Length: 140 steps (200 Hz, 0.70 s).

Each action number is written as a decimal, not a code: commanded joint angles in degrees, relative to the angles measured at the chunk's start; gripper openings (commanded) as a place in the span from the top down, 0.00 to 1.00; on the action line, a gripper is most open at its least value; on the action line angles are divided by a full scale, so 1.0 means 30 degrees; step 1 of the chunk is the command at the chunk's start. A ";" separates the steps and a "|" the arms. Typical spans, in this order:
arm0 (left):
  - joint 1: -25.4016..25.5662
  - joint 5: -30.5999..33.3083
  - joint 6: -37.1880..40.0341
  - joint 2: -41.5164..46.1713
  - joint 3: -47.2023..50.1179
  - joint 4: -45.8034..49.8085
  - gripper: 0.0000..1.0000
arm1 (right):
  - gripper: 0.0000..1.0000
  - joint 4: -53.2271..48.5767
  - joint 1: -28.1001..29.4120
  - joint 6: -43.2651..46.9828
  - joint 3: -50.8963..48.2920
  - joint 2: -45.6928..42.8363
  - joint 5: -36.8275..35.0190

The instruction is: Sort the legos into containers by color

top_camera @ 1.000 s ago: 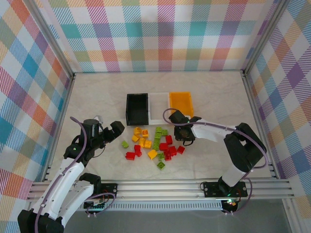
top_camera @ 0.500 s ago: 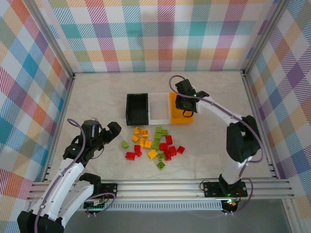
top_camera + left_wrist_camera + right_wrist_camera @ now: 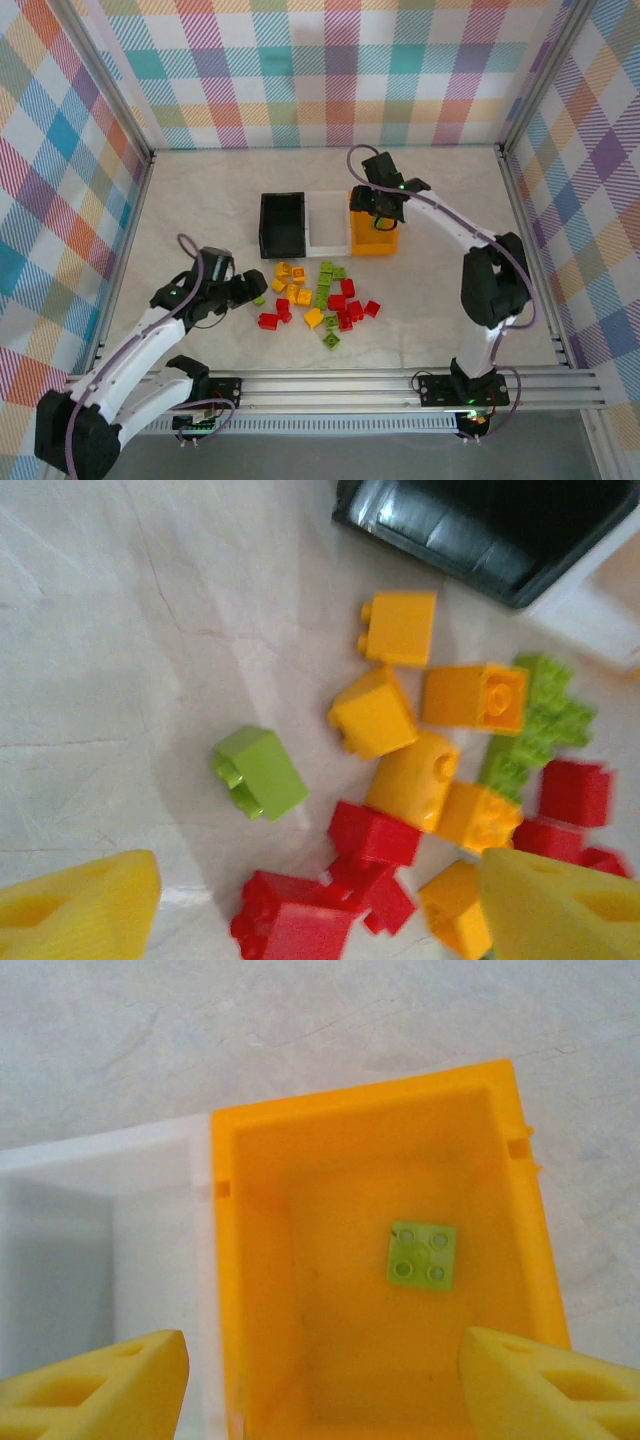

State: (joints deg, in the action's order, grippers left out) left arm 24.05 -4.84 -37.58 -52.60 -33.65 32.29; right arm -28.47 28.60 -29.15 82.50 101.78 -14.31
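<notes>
Pale marbled surface [image 3: 200, 200] is lying between plaid walls. Right hand [image 3: 325, 1390] is hanging wide open and empty over the orange-yellow rectangular plastic bin [image 3: 225, 1290], where one lime green studded brick [image 3: 422, 1256] is lying studs up on the bottom. The white plastic bin [image 3: 100, 1160] is touching that bin's side. Left hand [image 3: 315, 915] is hovering open, gripping nothing, above the loose yellow-orange, red and green bricks [image 3: 315, 295]. A lone green brick [image 3: 260, 772] is sitting just apart from them, with the black plastic bin [image 3: 480, 540] beyond.
</notes>
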 commanded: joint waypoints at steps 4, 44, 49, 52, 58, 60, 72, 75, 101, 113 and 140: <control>0.0643 0.1240 0.0138 -0.2546 -0.0036 -0.1107 0.27 | 0.29 0.0936 0.0481 -0.0283 -0.1688 -0.1591 0.0689; 0.0684 0.2011 -0.0152 -0.5679 -0.0282 -0.3155 0.32 | 0.30 0.1635 0.0692 -0.0527 -0.3745 -0.3264 0.0639; 0.0687 0.2095 -0.0161 -0.5902 -0.0297 -0.3353 0.32 | 0.30 0.1688 0.0691 -0.0560 -0.3935 -0.3456 0.0631; 0.0684 0.2161 -0.0180 -0.6003 -0.0323 -0.3448 0.33 | 0.30 0.1710 0.0691 -0.0567 -0.4032 -0.3581 0.0651; 0.0682 0.2297 -0.0242 -0.6282 -0.0355 -0.3582 0.33 | 0.30 0.1757 0.0691 -0.0582 -0.4232 -0.3754 0.0656; 0.0683 0.2334 -0.0245 -0.6358 -0.0356 -0.3637 0.34 | 0.30 0.1800 0.0699 -0.0571 -0.4295 -0.3831 0.0664; 0.0687 0.2448 -0.0220 -0.6834 -0.0298 -0.3963 0.37 | 0.30 0.1870 0.0691 -0.0590 -0.4691 -0.4277 0.0645; 0.0695 0.2458 -0.0217 -0.6955 -0.0290 -0.4037 0.37 | 0.30 0.1909 0.0699 -0.0596 -0.4774 -0.4365 0.0639; 0.0706 0.2233 -0.0242 -0.7862 -0.0268 -0.4489 0.49 | 0.30 0.2020 0.0692 -0.0569 -0.5377 -0.4931 0.0478; 0.0698 0.2172 -0.0248 -0.7952 -0.0188 -0.4524 0.53 | 0.30 0.1971 0.0691 -0.0568 -0.5518 -0.5088 0.0382; 0.0709 0.2213 -0.0256 -0.7466 -0.0034 -0.4250 0.66 | 0.30 0.2135 0.0702 -0.0604 -0.5813 -0.5302 0.0169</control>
State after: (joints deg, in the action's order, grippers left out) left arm 25.85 1.48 -38.11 -75.96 -33.65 20.21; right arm -23.49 30.70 -30.22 66.19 87.48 -12.99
